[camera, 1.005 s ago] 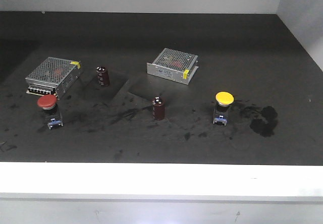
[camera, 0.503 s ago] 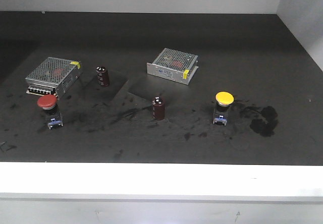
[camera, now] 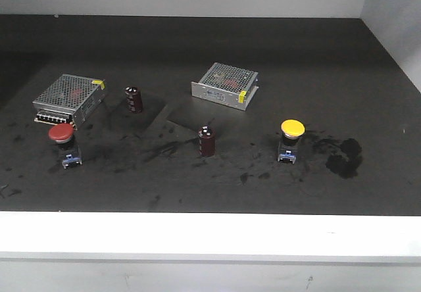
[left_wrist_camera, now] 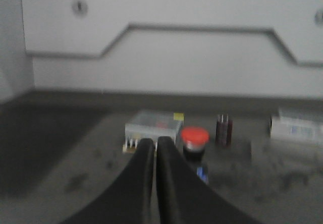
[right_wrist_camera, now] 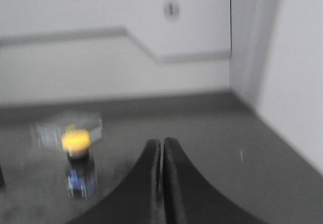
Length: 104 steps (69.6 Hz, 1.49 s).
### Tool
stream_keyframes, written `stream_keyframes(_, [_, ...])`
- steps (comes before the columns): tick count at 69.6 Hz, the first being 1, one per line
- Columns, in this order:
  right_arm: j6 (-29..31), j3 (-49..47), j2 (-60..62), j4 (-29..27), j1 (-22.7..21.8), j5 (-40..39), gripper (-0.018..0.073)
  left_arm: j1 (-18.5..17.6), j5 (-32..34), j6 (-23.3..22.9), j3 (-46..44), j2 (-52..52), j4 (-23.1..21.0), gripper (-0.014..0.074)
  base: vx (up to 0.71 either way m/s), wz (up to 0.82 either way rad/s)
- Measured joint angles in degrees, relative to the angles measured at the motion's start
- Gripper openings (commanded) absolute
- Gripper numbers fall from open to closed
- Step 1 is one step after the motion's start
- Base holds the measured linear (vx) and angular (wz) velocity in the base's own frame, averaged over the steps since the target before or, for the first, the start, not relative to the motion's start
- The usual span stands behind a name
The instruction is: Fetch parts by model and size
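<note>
Nothing fetched yet: my left gripper (left_wrist_camera: 154, 142) and right gripper (right_wrist_camera: 161, 143) are closed, empty. Next I open over the near-left red-capped switch (camera: 63, 141) and near-right yellow-capped switch (camera: 291, 137).

No legible text in any view.
Left power-supply box (camera: 69, 95): yellow sticker (camera: 98, 81) at far right corner, print too small to read.
Right power-supply box (camera: 225, 85): second yellow sticker (camera: 242, 97) at near right corner; pale label (camera: 214, 93) on front side, characters unresolved.
Rear capacitor (camera: 134, 99), front capacitor (camera: 207, 141): light marks on tops, unreadable.
Wrist views blurred.

Left mesh box (camera: 69, 97), right mesh box (camera: 225, 85); far capacitor (camera: 134, 99), near capacitor (camera: 207, 141) upright.
</note>
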<state>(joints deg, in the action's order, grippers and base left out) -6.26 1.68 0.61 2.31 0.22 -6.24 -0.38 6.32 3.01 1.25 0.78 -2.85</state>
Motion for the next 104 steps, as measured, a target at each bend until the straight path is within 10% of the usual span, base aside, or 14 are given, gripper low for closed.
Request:
stream_keyframes(46, [-0.24, -42.57, -18.93, -0.65, 0.0, 13.53, -0.0008, 0.0, -11.92, -0.05, -47.67, -21.44, 0.0, -0.0006, 0.0, 0.0])
stream_keyframes(65, [-0.24, -46.03, -31.5, -0.71, 0.0, 16.24, 0.0039, 0.0, -14.81, -0.05, -51.46, -33.54, 0.0, 0.008, 0.0, 0.0])
stream_keyframes(104, [-0.24, -46.03, -42.68, -3.85, 0.0, 25.69, 0.0725, 0.0, -37.3, -0.05, -51.46, -43.65, 0.0, 0.0676, 0.0, 0.0])
